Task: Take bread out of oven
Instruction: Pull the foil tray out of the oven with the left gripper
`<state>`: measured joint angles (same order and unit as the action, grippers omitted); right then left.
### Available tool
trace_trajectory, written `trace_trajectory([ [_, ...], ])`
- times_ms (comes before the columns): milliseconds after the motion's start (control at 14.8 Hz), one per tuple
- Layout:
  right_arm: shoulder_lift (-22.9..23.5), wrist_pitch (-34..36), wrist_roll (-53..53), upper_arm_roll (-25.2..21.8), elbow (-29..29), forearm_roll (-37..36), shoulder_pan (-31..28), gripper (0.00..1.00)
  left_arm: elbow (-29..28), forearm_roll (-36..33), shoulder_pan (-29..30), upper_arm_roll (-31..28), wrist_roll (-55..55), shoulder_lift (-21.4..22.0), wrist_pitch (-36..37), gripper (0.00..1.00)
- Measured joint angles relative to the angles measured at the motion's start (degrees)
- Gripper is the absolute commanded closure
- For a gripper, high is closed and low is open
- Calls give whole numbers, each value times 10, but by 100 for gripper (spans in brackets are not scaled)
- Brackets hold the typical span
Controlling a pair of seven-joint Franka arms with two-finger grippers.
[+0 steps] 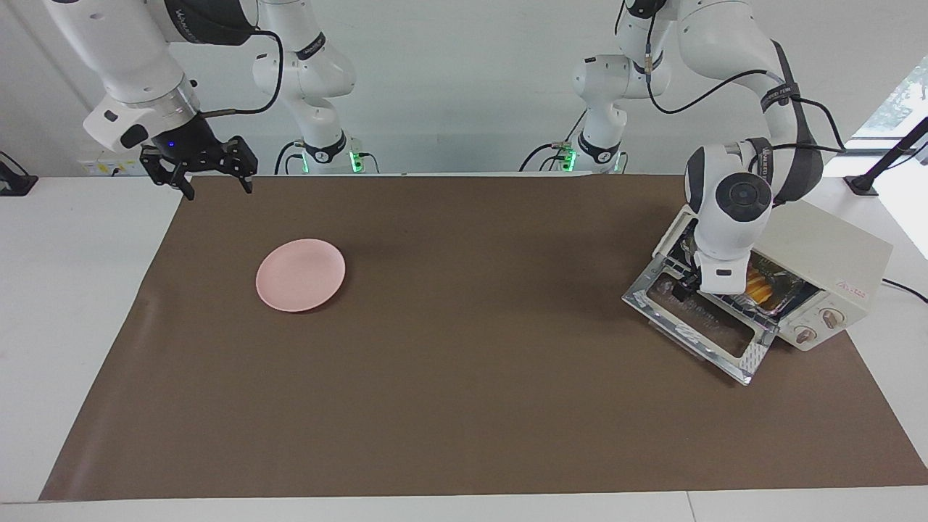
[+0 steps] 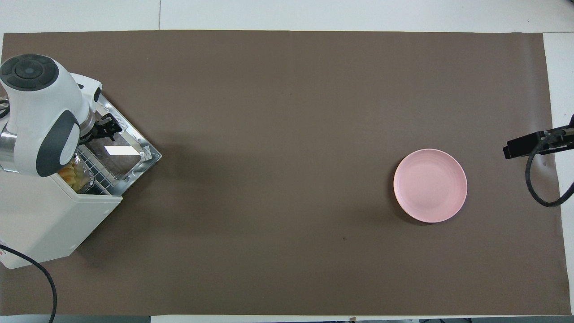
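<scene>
The cream-white oven (image 1: 834, 254) stands at the left arm's end of the table, also in the overhead view (image 2: 45, 215). Its glass door (image 1: 699, 326) lies dropped open (image 2: 123, 154). The golden bread (image 1: 760, 287) lies inside on the wire rack, partly hidden by the left wrist; it also shows in the overhead view (image 2: 71, 172). My left gripper (image 1: 685, 286) hangs low over the open door at the oven's mouth, beside the bread (image 2: 106, 129). My right gripper (image 1: 217, 187) is open and empty, raised over the table edge at the right arm's end.
A pink plate (image 1: 300, 275) lies empty on the brown mat (image 1: 464, 406) toward the right arm's end, also in the overhead view (image 2: 430, 185). A crinkled foil tray (image 1: 783, 296) sits under the bread. The oven's power cord (image 2: 40, 273) trails off the table.
</scene>
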<state>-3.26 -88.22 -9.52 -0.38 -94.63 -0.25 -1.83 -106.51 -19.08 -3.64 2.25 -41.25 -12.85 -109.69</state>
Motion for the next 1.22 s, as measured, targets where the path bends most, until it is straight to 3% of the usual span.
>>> trace_trajectory([
  [68, 0, 0, 0, 0, 0, 0, 0, 0, -5, 0, 1, 0, 0, 2, -4, 15],
  [135, 0, 0, 0, 0, 0, 0, 0, 0, -9, 0, 2, 0, 0, 3, -7, 30],
  [338, 0, 0, 0, 0, 0, 0, 0, 0, -20, 0, 3, 0, 0, 6, -16, 57],
  [541, 0, 0, 0, 0, 0, 0, 0, 0, -30, 0, 5, -1, 0, 7, -20, 59],
  [609, 0, 0, 0, 0, 0, 0, 0, 0, -35, 0, 6, -1, 0, 8, -21, 68],
  [744, 0, 0, 0, 0, 0, 0, 0, 0, -41, 0, 9, -1, 0, 9, -22, 99],
  [1218, 0, 0, 0, 0, 0, 0, 0, 0, -25, 0, 9, 4, 0, 13, -34, 100],
])
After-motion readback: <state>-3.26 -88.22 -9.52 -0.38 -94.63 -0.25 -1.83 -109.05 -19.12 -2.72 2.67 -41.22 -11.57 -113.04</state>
